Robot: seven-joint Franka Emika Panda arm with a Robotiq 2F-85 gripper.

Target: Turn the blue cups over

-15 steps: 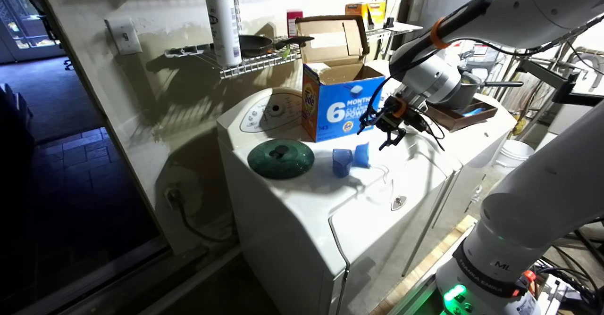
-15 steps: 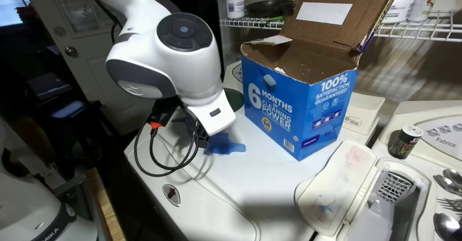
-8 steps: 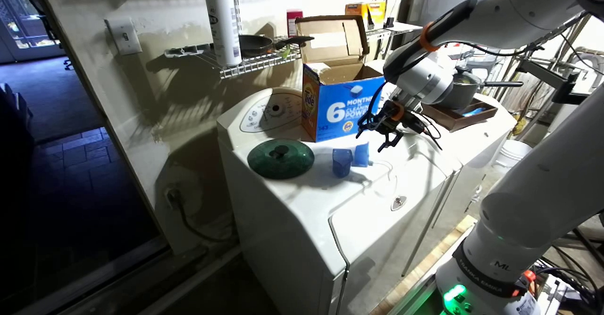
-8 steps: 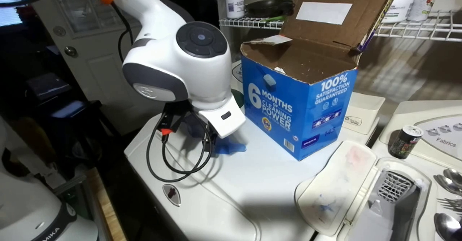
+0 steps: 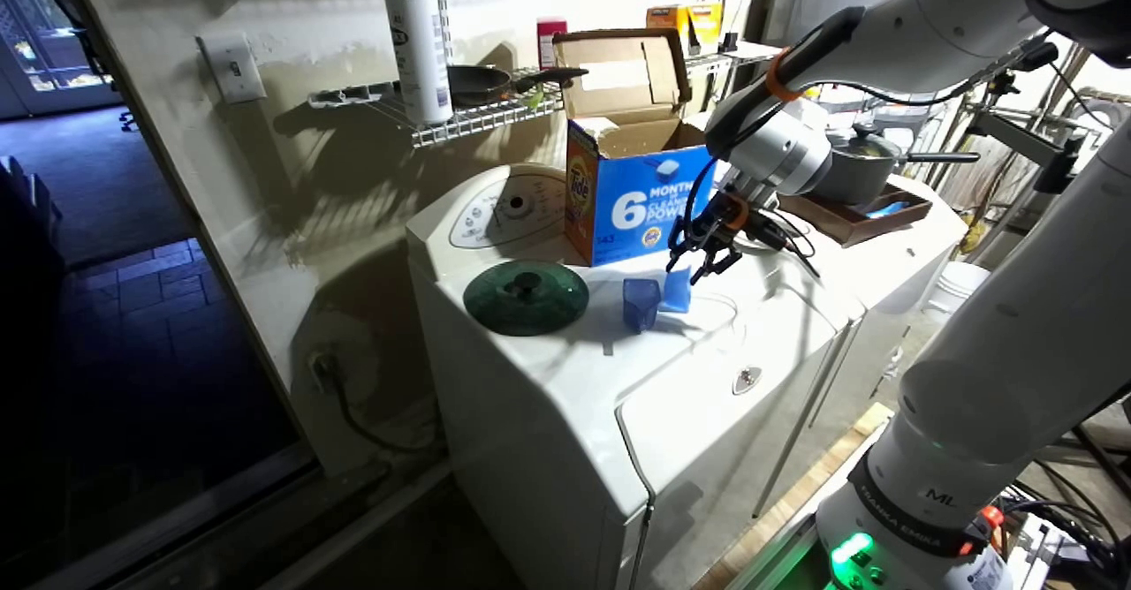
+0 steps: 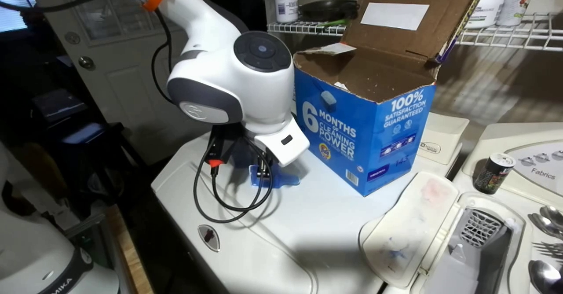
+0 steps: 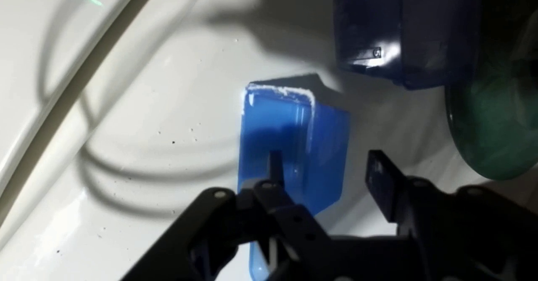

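Two small blue cups are on the white machine top. One bright blue cup has a whitish rim edge and a handle, and appears to lie on its side. It shows in both exterior views. The other blue cup stands beside it, and looks dark in the wrist view. I cannot tell which way its opening faces. My gripper is open and empty just above the bright cup. In the wrist view one finger overlaps that cup and the other is beyond its side; contact is unclear.
A green lid lies beside the cups. A large blue open cardboard box stands close behind the gripper. A pot in a brown tray is farther along. A cream container and a can also stand there.
My gripper has moved toward the bright cup, leftward in an exterior view, and come down slightly over it. The cups, lid and box have stayed in place.
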